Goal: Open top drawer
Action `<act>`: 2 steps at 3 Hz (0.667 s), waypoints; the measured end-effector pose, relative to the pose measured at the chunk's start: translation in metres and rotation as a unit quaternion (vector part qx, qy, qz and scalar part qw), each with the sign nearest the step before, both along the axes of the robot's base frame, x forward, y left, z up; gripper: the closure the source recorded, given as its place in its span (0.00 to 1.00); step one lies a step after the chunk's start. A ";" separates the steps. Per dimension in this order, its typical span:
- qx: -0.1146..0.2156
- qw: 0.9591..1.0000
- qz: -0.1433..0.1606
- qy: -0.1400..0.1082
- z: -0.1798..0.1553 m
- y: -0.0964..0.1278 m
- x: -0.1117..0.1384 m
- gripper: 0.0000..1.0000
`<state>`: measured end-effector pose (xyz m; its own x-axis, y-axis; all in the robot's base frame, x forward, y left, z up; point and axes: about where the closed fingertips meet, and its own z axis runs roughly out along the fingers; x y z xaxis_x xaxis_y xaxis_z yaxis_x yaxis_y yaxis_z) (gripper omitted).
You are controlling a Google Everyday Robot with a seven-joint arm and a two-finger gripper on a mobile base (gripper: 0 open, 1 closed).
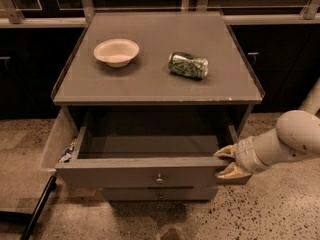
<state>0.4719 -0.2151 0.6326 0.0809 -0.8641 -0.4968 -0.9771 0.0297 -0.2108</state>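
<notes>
The top drawer [145,175] of the grey cabinet stands pulled well out towards me, its small round metal knob [159,178] at the centre of the front. Its grey box interior [150,145] looks empty. My gripper [228,162] is at the right end of the drawer front, one pale finger [224,153] above the edge and one below it, clamped on that end. A shorter drawer front [160,194] with a similar knob shows below, pushed in.
A cream bowl [116,51] and a crushed green can [188,65] lie on the cabinet top [150,84]. A clear panel [54,141] leans at the cabinet's left, with a small coloured object [66,154] beside it. A black pole [37,209] lies on the speckled floor at lower left.
</notes>
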 end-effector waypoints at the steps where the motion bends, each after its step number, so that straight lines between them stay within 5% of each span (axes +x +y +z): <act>1: 0.000 1.000 0.000 0.000 0.000 0.000 0.000 0.68; 2: 0.006 1.000 0.006 0.008 -0.003 0.001 -0.009 0.45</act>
<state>0.4624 -0.2146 0.6292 0.0837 -0.8573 -0.5080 -0.9805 0.0200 -0.1953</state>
